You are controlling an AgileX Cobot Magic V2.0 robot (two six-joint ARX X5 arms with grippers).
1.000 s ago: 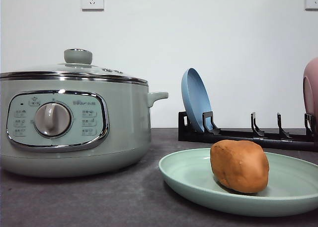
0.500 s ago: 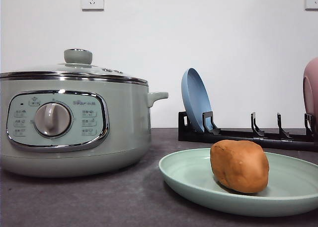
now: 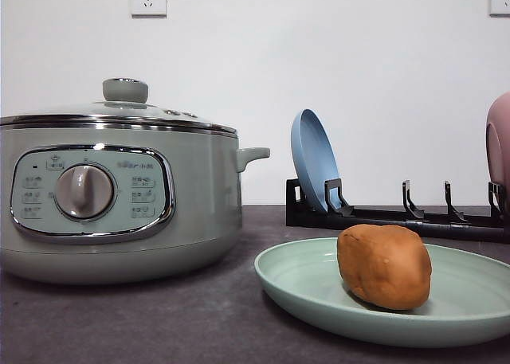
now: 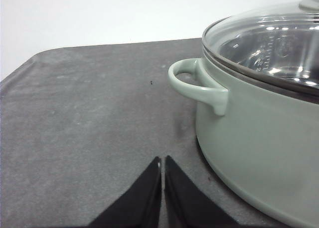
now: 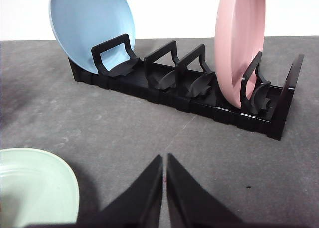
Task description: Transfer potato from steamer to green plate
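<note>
Lumpy orange-brown potato [image 3: 384,266] seen lying inside wide pale sage-green plate [image 3: 303,288], right of large sage-green lidded steamer [image 3: 119,197] on dark grey table [image 3: 159,324]. Left gripper [image 4: 162,160] closed, empty, held above table just beside steamer's side handle [image 4: 197,86]. Right gripper [image 5: 164,159] closed, empty, near plate rim, facing black rack [image 5: 199,96] with blue plate [image 5: 92,26] and pink dish [image 5: 239,43].
</note>
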